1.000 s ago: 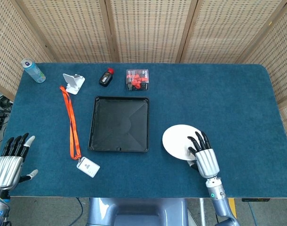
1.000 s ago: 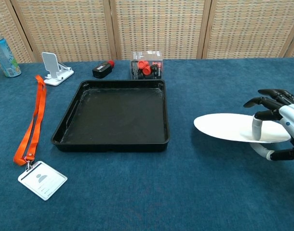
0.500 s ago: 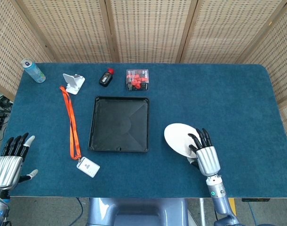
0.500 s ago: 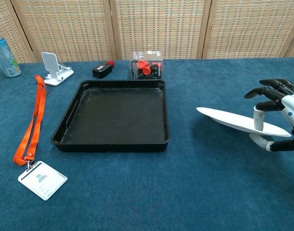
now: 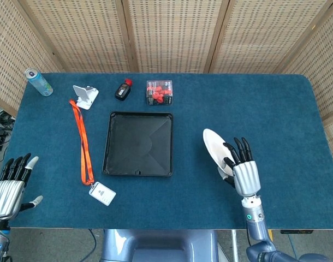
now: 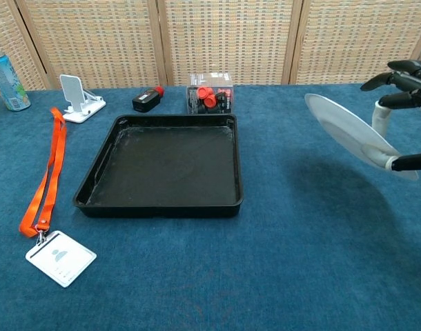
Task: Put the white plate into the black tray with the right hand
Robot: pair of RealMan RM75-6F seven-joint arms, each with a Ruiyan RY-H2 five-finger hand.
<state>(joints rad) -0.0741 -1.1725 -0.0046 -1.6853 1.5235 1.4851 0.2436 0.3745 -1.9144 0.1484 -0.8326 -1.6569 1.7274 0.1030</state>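
Observation:
My right hand (image 5: 242, 166) (image 6: 407, 110) pinches the white plate (image 5: 214, 148) (image 6: 348, 129) by its right rim, thumb under and fingers over. The plate hangs tilted well above the blue cloth, its raised edge toward the tray. The black tray (image 5: 138, 143) (image 6: 165, 165) lies flat and empty left of the plate, a gap of cloth between them. My left hand (image 5: 9, 184) hovers over the table's near left corner, fingers apart and holding nothing; only the head view shows it.
Behind the tray stand a clear box of red caps (image 5: 159, 91) (image 6: 210, 93) and a small black bottle (image 5: 123, 89) (image 6: 147, 99). A white phone stand (image 5: 85, 96) (image 6: 79, 98), an orange lanyard with badge (image 5: 82, 144) (image 6: 43, 183) and a can (image 5: 38, 82) (image 6: 7, 81) occupy the left.
My right hand has lifted the plate off the cloth, raised it high and tipped it from flat to steeply tilted. The left hand stayed put.

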